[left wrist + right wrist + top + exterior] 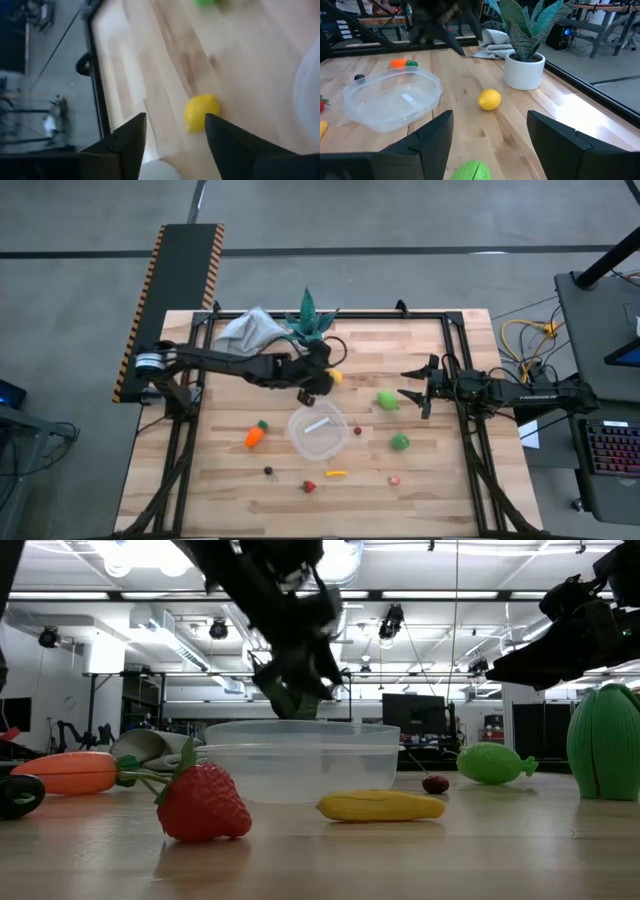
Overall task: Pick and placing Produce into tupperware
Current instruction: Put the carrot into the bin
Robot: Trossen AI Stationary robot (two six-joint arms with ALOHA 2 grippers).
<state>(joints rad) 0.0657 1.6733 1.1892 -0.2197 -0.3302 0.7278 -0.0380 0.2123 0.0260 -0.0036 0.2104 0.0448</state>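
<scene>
My left gripper hangs open over the table just beyond the tupperware's far rim. The yellow lemon lies on the wood close ahead of its fingers, untouched. The clear round tupperware stands mid-table and shows only its white label. My right gripper is open and held off the table to the right, with a green piece below it. The orange carrot lies left of the tupperware. A second green piece sits to the right. A strawberry, a yellow piece, a dark bit and small red bits lie nearer the front edge.
A teal spiky plant in a white pot and a grey cloth stand at the far edge, just behind the lemon. A black frame runs along the table's left, far and right sides. Bare wood lies between the lemon and the right gripper.
</scene>
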